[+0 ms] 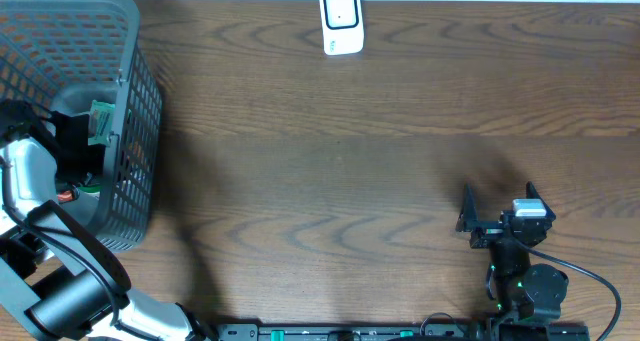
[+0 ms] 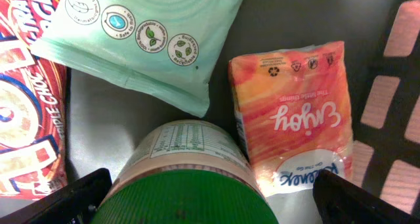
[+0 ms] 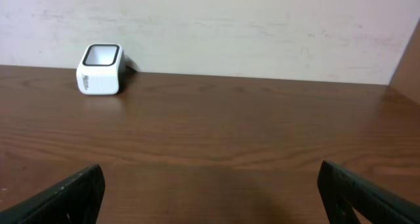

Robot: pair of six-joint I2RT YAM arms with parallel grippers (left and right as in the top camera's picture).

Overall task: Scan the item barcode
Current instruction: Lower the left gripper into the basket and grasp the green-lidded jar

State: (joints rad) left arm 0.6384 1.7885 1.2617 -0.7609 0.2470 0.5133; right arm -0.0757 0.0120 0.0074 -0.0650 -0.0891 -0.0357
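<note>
Early days on this one: nothing is scanned yet and nothing is lifted. The left gripper [image 2: 210, 199] is down inside the grey basket [image 1: 135, 101] at the left edge of the table [image 1: 350, 151], jaws spread wide and holding nothing. Its wrist camera looks straight onto a green-lidded jar [image 2: 187, 148], the lid sitting between the two fingers with clear space only on the right. That makes the jar the likely pick, though it is only a judgement. Packed around it are an orange pack [image 2: 295, 112] touching its right side, a mint pouch [image 2: 141, 37] just beyond it and a red box [image 2: 26, 119] at the left. No barcode shows on the jar from here. Across the table the right gripper [image 1: 498, 209] waits near the front edge, fully open and empty, facing the white scanner [image 1: 341, 21], which stands at the far edge, well apart from both arms. So the whole job is ahead: close on an item, bring it out of the basket, carry it over, and turn its barcode toward the scanner window.
</note>
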